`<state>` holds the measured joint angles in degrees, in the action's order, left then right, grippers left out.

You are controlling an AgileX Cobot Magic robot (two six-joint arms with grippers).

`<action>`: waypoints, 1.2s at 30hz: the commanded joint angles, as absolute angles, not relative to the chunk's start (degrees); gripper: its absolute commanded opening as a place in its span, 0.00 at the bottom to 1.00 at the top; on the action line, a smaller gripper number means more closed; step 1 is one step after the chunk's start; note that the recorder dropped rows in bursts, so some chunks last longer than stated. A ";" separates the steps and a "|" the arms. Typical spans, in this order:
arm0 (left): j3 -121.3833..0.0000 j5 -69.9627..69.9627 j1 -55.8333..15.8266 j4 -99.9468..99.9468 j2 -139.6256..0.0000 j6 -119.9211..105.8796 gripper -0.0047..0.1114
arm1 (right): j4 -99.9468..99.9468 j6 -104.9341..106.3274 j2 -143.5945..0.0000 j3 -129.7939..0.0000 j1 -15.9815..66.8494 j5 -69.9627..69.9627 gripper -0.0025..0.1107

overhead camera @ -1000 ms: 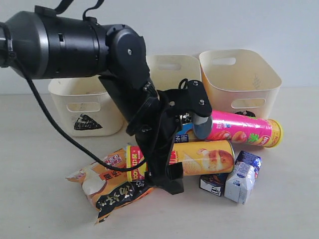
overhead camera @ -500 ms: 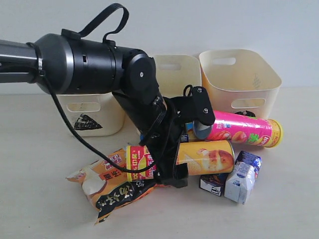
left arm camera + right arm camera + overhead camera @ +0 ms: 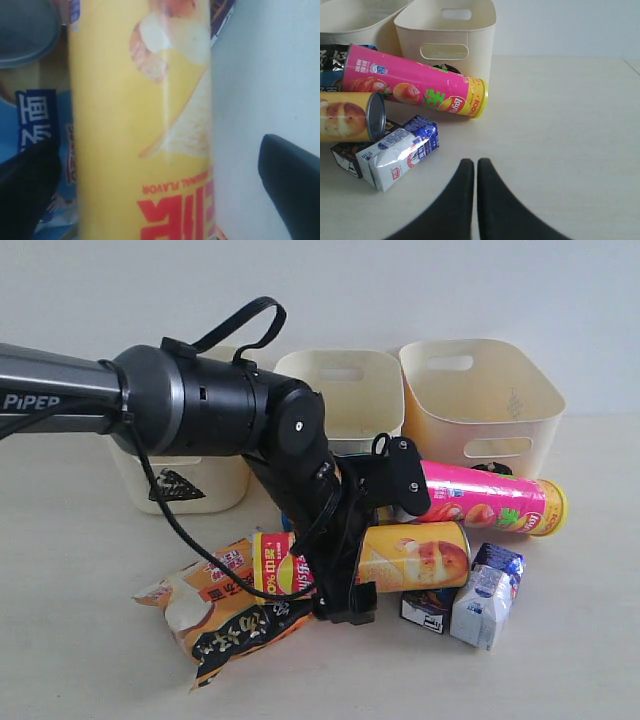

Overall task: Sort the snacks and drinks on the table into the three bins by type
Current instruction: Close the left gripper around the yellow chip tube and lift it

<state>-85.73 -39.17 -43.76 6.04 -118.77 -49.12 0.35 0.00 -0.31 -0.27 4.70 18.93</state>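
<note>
The yellow chip tube [image 3: 420,555] [image 3: 140,125] lies on the table, partly on the orange-and-black noodle packet [image 3: 215,605]. My left gripper [image 3: 340,565] [image 3: 160,165] is open and straddles this tube, one finger [image 3: 290,185] on each side, with a gap showing. Behind it lies the pink tube [image 3: 490,500] [image 3: 410,85]. The blue-and-black packet [image 3: 40,120] is mostly hidden under the arm. The white-and-blue carton [image 3: 485,600] [image 3: 395,152] and dark purple carton [image 3: 428,608] lie by the yellow tube's end. My right gripper [image 3: 475,162] is shut and empty, apart from the pile.
Three cream bins stand at the back: the triangle bin [image 3: 190,480], the middle bin [image 3: 340,390] and the right bin [image 3: 480,390] [image 3: 450,30]. Bare table [image 3: 560,125] stretches to the right of the pile.
The left arm has swung lower and further over the pile. Its gripper has sunk down around the yellow tube. The snacks and cartons have not moved.
</note>
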 commanded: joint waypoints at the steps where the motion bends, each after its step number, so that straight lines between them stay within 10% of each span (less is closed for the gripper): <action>1: -86.03 -38.34 -44.06 5.13 -119.31 -48.39 0.82 | 0.42 0.00 0.00 0.00 4.57 18.46 0.02; 9: -86.03 -37.63 -44.06 4.30 -119.31 -48.62 0.09 | 0.42 0.00 0.00 0.00 4.57 18.46 0.02; 36: -86.03 -53.19 -44.06 4.67 -111.73 -48.66 0.08 | 0.42 0.00 0.00 0.00 4.57 18.46 0.02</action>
